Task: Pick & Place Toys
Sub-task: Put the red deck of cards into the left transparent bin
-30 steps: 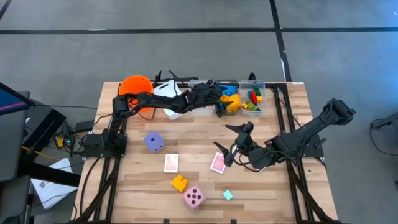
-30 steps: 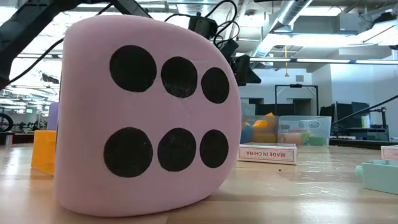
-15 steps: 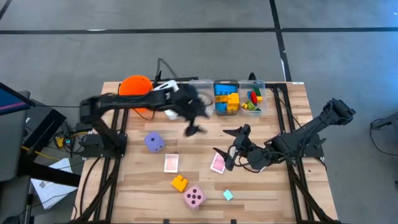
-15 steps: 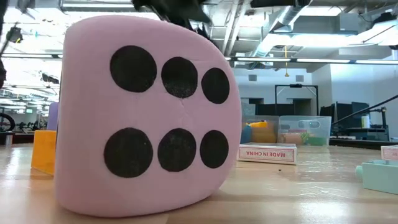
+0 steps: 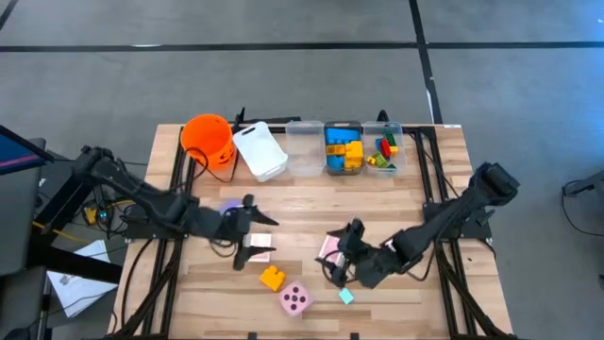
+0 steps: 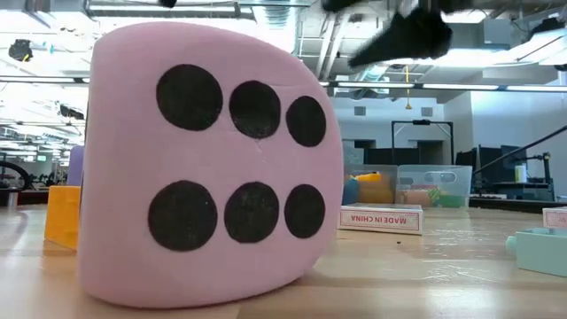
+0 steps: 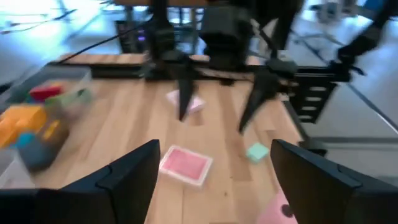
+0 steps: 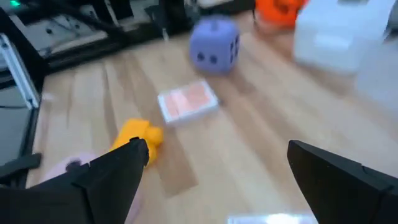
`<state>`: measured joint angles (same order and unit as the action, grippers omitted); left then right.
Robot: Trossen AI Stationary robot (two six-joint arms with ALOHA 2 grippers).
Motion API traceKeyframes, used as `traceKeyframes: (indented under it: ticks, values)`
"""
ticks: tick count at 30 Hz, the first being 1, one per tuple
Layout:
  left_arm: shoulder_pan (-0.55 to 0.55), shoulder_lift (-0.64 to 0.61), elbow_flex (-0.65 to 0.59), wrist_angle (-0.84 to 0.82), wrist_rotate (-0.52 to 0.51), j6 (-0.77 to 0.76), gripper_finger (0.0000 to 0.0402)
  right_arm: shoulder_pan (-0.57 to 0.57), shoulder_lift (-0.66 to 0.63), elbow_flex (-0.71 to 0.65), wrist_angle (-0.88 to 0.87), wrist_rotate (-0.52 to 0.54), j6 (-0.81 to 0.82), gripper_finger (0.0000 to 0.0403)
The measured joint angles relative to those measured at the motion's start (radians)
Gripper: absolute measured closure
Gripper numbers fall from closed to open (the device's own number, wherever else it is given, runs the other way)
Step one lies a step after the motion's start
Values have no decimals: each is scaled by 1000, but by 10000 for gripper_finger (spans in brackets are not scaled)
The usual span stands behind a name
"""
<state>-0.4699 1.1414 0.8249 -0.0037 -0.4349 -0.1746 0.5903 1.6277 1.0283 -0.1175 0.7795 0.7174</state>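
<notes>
High view: my left fingers (image 5: 247, 229) spread wide, high over the table (image 5: 311, 194), above one pink-backed card (image 5: 259, 248); purple die (image 5: 229, 208) partly under my arm just beside. My right fingers (image 5: 342, 253) spread wide, at a second card (image 5: 329, 247), which lies tilted. Yellow brick (image 5: 273, 278), pink die (image 5: 295, 299), teal brick (image 5: 346, 297) nearer the front edge. Orange bucket (image 5: 209, 139), white bin (image 5: 260, 151), clear bins (image 5: 343, 149) along the far edge.

Low view: pink die (image 6: 208, 164) fills the frame; card edge (image 6: 381, 218) behind.

Left wrist view: fingers (image 7: 137, 171) apart, card (image 7: 185, 165) between and ahead.

Right wrist view: fingers (image 8: 115, 171) apart; card (image 8: 187, 102), purple die (image 8: 214, 42), yellow brick (image 8: 139, 134) ahead.
</notes>
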Motion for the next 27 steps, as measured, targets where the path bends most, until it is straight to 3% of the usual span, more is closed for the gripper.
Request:
traceKeyframes:
  ticks: [5, 17, 27]
  values:
    - [-14, -10, -71, 7, -39, -97, 114, -14, 66, -1, -50, -45, 149, 19]
    - [53, -9, -136, 47, -45, -90, 115, -122, 95, -2, -186, -220, 397, 19]
    - [173, -9, -136, 71, -44, -86, 115, -140, 95, -2, -178, -235, 375, 19]
